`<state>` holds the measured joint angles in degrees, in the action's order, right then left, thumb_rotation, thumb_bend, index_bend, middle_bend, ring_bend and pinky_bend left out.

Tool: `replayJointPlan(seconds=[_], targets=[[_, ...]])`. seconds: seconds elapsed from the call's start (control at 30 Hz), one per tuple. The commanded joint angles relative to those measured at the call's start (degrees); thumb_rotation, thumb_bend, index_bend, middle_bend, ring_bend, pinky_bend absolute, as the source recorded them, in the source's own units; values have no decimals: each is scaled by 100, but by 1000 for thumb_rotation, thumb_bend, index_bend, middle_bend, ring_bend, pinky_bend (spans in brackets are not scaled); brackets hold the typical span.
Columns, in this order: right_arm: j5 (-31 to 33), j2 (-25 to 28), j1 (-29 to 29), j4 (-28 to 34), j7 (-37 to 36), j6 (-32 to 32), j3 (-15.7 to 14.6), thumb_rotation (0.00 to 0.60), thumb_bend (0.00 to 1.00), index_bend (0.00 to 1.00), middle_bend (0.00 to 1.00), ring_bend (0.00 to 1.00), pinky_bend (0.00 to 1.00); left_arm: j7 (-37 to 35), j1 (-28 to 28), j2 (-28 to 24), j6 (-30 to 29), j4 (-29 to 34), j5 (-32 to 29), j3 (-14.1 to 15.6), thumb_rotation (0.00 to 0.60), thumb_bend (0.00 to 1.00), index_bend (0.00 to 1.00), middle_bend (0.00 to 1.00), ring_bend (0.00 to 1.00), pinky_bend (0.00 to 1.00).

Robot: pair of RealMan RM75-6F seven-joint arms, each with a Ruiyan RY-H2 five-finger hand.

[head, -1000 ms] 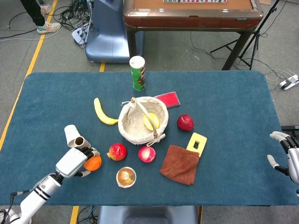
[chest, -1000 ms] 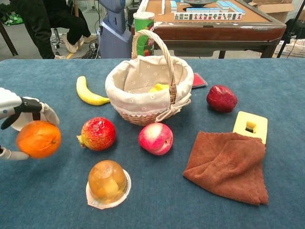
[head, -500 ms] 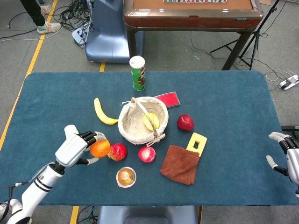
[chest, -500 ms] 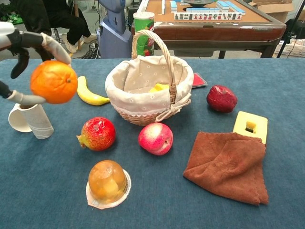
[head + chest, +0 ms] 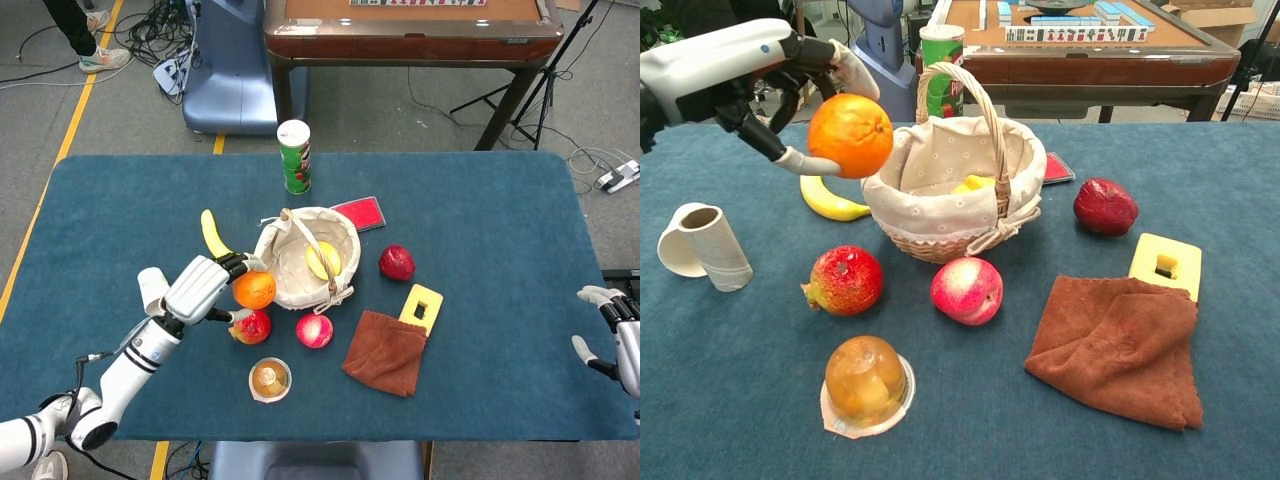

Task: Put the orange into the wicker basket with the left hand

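My left hand [image 5: 202, 288] [image 5: 790, 90] holds the orange [image 5: 254, 290] [image 5: 850, 135] in the air, just left of the wicker basket [image 5: 290, 280] [image 5: 902, 215] and about level with its rim. The basket has a cloth lining, an upright handle and a yellow fruit [image 5: 323, 260] [image 5: 975, 184] inside. My right hand [image 5: 615, 335] hangs at the table's right edge, fingers apart, holding nothing; the chest view does not show it.
Around the basket lie a banana [image 5: 218, 240] [image 5: 830, 200], a pomegranate [image 5: 250, 327] [image 5: 844, 281], a pink apple [image 5: 314, 331] [image 5: 967, 291], a dark red fruit [image 5: 396, 263] [image 5: 1105, 206], a jelly cup [image 5: 269, 379] [image 5: 865, 385], a brown cloth [image 5: 386, 352] [image 5: 1120, 345], a paper cup [image 5: 152, 290] [image 5: 702, 245] and a chip can [image 5: 294, 157].
My left hand has lifted the orange off the table near the paper cup and carried it up and right to the basket's left side. The right hand has stayed put.
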<state>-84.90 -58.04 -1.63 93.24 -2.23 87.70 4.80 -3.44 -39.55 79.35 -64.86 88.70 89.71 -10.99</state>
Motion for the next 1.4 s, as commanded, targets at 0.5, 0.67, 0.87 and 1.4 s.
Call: replayJointPlan(seconds=[0.5, 0.67, 0.87, 1.4], targets=[[29, -3, 51, -33, -33, 16, -19, 600, 263, 295, 271, 274, 400, 394, -626, 711, 540, -524, -770, -355, 600, 223, 341, 346, 384, 686], [40, -6, 73, -57, -63, 34, -20, 600, 263, 294, 271, 274, 400, 637, -720, 784, 663, -537, -986, -372, 600, 223, 138, 220, 264, 643], [46, -4, 75, -79, -89, 30, -11, 600, 263, 295, 271, 274, 400, 854, -679, 726, 600, -479, -1101, -316, 600, 222, 0, 67, 82, 421], [71, 1, 22, -183, -210, -64, 23, 600, 264, 295, 270, 274, 400, 2094, 884, -776, -700, 915, -1771, 446, 600, 223, 0, 57, 67, 378]])
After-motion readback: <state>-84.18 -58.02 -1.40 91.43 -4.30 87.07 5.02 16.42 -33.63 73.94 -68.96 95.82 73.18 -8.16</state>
